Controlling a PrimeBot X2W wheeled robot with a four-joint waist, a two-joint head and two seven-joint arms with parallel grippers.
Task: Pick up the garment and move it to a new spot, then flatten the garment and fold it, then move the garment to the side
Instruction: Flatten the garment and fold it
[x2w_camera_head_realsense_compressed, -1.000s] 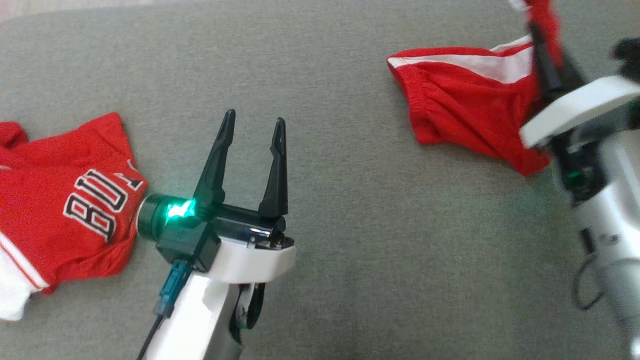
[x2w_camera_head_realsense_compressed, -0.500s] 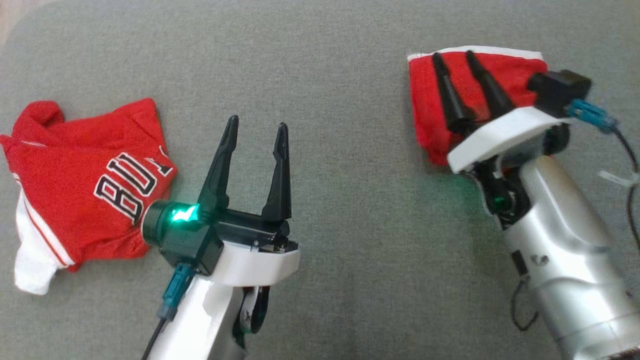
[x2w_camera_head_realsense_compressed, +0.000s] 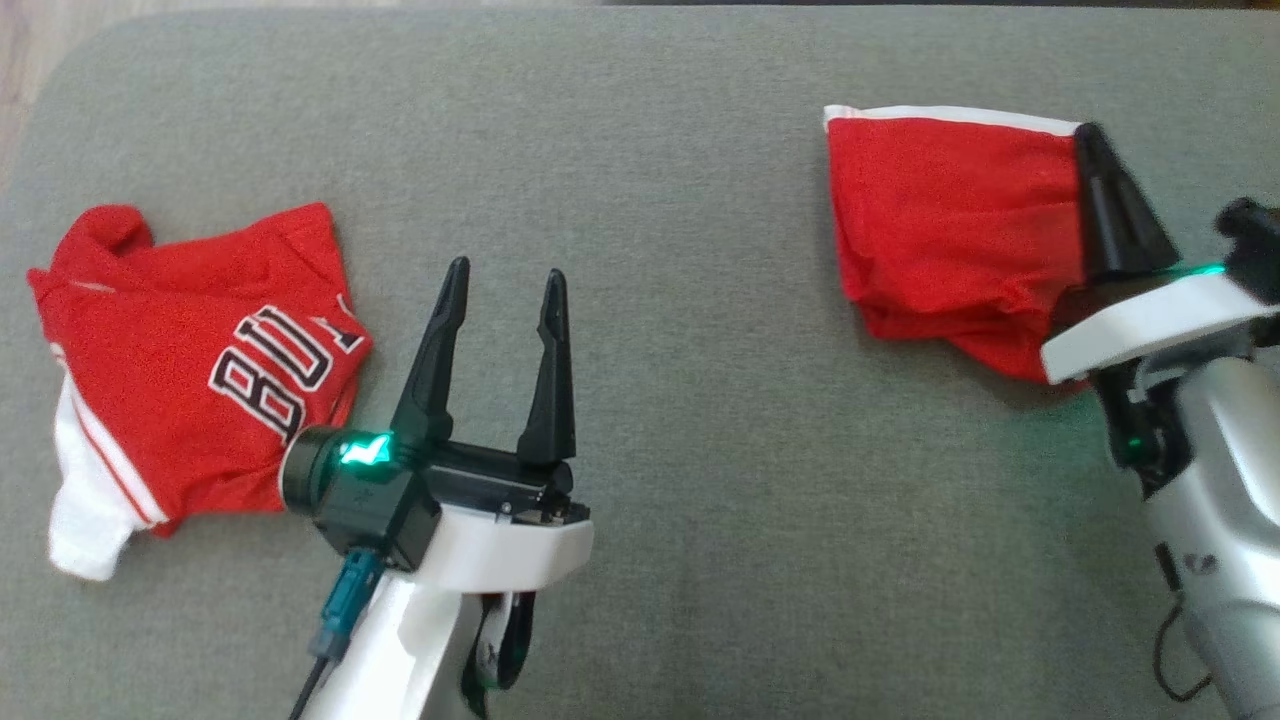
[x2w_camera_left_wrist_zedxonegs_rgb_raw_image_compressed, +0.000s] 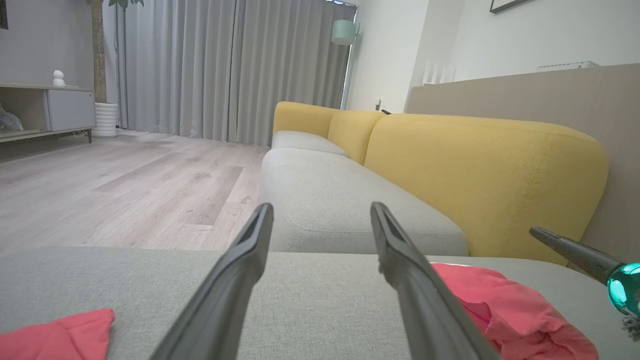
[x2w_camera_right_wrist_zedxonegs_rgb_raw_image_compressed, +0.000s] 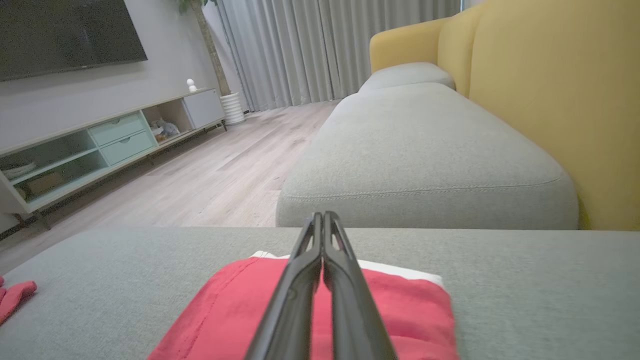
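The folded red garment lies at 2 o'clock on the cushion, the right tool pressed together at its 3 o'clock edge — holding cloth or not, I cannot tell — so a sideways drag may undo the fold; the left tool is spread apart.

left tool: fingers spread wide, pointing up the head view | left forearm: pale, rising from the bottom edge | right tool: fingers pressed together to the tips | right forearm: silver, lower right of the head view, leaning up-left
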